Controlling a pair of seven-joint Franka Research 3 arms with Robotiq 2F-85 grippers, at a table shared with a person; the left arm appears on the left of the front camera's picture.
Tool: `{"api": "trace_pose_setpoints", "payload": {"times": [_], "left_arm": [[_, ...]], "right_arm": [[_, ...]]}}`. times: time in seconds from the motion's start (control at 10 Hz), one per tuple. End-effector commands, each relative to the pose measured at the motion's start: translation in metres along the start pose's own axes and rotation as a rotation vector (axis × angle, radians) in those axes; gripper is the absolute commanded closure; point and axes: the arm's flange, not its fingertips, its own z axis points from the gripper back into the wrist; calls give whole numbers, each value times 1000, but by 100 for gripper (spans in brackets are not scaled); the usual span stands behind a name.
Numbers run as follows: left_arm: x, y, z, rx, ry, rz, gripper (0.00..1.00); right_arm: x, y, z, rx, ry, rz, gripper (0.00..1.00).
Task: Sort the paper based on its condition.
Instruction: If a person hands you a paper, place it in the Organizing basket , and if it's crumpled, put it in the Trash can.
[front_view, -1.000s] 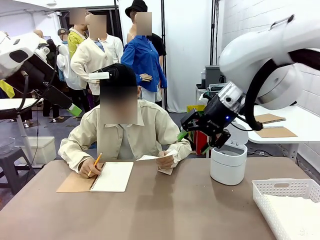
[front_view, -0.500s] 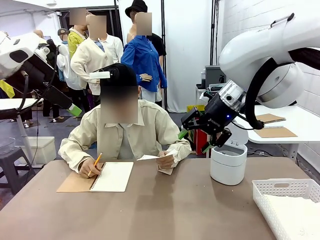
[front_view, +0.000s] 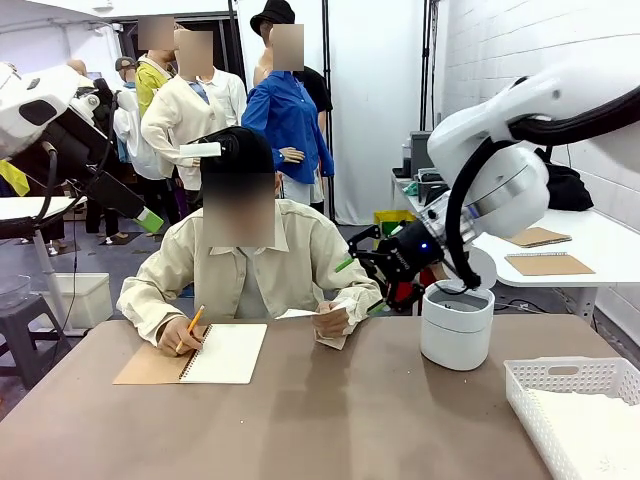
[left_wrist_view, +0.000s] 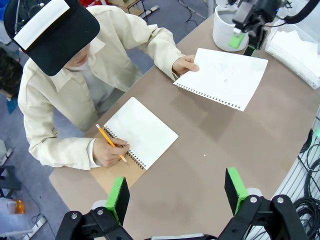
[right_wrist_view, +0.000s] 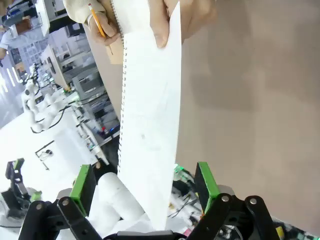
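The right gripper (front_view: 362, 285) has swung down toward the paper sheet (left_wrist_view: 222, 77) in the person's hand (left_wrist_view: 185, 65). Its jaws are spread around the sheet's edge, so handover is pending. The left gripper (left_wrist_view: 177, 192) hangs open.

Loose sheet (left_wrist_view: 222, 77): plain white, one long edge ragged w/ a row of torn spiral holes. Mostly flat, faint wrinkles near the middle, no hard fold visible. A person's hand (left_wrist_view: 184, 65) pinches it at the middle of one short edge. The rest sticks out free, held up off the brown table (left_wrist_view: 200, 165) & casting a shadow on it. In the front view it's nearly edge-on. In the right wrist view it runs lengthwise from the hand down betw. the spread fingers of the right gripper (right_wrist_view: 145, 182), touching neither pad.

Other sheets (front_view: 590, 430): white, lying flat inside the tray (front_view: 560, 366) at the table's right end. Condition too small to tell.
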Motion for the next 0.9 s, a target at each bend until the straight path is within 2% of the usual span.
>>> {"api": "trace_pose_setpoints", "payload": {"times": [0.0, 0.2, 0.4, 0.6, 0.7, 0.8], "left_arm": [[0, 0, 0, -4, -1, 5, 0], [0, 0, 0, -4, -1, 5, 0], [0, 0, 0, -4, -1, 5, 0], [0, 0, 0, -4, -1, 5, 0], [0, 0, 0, -4, -1, 5, 0], [0, 0, 0, -4, -1, 5, 0]], "right_arm": [[14, 6, -12, 25, 65, -77, 0], [24, -9, -25, 92, 156, -165, 0], [31, -21, -31, 114, 165, -193, 0], [33, -27, -33, 69, 145, -136, 0], [28, -28, -31, 85, 157, -172, 0], [29, -27, -31, 79, 153, -161, 20]]}}
